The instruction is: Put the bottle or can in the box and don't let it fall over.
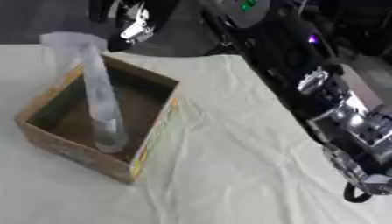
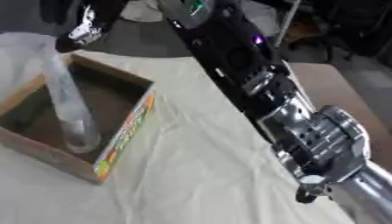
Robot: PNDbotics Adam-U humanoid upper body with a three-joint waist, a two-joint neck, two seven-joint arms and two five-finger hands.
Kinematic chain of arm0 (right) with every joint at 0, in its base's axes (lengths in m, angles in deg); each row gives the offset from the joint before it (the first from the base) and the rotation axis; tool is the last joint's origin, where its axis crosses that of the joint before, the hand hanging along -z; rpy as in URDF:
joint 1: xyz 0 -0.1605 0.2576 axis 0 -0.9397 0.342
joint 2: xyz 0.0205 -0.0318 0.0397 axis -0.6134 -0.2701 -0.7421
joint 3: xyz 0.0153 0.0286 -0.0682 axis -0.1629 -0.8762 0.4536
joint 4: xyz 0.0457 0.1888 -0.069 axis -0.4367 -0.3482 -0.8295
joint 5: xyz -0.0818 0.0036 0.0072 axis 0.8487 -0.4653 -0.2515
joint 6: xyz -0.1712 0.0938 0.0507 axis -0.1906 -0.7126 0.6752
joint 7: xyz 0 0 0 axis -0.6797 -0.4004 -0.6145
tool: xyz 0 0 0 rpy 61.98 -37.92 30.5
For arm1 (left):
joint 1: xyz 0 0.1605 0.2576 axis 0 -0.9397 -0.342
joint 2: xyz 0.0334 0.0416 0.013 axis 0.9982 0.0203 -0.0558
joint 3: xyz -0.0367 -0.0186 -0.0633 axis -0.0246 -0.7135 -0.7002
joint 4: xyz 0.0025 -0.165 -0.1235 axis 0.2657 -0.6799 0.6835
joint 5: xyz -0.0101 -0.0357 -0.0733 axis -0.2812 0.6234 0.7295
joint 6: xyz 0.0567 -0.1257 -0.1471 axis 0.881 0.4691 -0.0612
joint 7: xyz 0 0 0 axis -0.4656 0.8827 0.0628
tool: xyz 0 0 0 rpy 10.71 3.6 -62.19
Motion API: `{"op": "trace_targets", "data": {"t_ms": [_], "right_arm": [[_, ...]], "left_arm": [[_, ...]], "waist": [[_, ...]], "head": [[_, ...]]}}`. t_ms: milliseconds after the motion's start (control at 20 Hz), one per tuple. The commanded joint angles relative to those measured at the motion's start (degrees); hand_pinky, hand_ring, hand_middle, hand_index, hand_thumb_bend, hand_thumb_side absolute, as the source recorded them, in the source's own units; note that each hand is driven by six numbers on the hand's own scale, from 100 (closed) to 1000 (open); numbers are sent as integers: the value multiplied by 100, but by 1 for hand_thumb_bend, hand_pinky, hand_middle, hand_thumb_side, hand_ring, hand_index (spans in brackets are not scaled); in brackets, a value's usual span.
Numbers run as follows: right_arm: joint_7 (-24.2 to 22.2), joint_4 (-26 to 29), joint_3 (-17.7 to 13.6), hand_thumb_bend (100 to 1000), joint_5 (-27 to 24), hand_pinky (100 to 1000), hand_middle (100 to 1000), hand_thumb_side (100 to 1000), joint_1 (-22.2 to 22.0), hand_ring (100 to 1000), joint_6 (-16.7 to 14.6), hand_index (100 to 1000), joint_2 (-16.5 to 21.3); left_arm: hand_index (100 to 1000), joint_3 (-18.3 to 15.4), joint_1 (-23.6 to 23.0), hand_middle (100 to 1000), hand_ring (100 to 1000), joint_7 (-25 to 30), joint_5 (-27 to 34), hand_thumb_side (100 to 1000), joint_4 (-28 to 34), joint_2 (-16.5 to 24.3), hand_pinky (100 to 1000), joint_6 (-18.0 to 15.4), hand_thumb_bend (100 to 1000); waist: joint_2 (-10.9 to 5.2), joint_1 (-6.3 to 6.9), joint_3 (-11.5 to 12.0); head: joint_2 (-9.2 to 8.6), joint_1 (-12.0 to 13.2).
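Observation:
A tall clear bottle [image 1: 99, 92] with a pale cap stands upright inside an open cardboard box [image 1: 157, 131]. Its base rests on the box floor near the front wall. The box sits on the left part of the table. My right arm [image 2: 306, 131] runs from the lower right up to the top of the view. My right hand [image 1: 136, 27] hangs beyond the box's far corner, just past the bottle's cap. Its fingers are spread and hold nothing, and the hand is apart from the bottle. The left hand does not show.
A wrinkled cream cloth [image 1: 245, 153] covers the table to the right of and in front of the box. Beyond the table's far edge lies dark floor. A brown surface [image 2: 337, 96] shows at the right behind my arm.

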Motion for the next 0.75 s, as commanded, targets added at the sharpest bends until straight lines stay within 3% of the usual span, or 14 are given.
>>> {"op": "trace_targets", "data": {"t_ms": [50, 450, 750], "right_arm": [[65, 97, -118, 501, 82, 761, 790, 207, 127, 875, -53, 742, 145], [208, 140, -238, 494, 3, 757, 778, 197, 159, 868, -9, 735, 159], [636, 674, -493, 439, -364, 759, 771, 247, 104, 846, 70, 737, 598]], "left_arm": [[783, -41, 56, 814, 803, -3, -31, 803, 85, 111, 692, 17, 374], [783, -43, 68, 815, 804, -3, -31, 802, 85, 116, 693, 19, 373], [784, -94, 2, 816, 804, -38, -64, 796, 85, 134, 694, -18, 376]], "waist": [[-88, 75, 5], [-103, 91, -15], [-166, 170, -130]], "head": [[-43, 6], [-33, 13], [5, 37]]}}
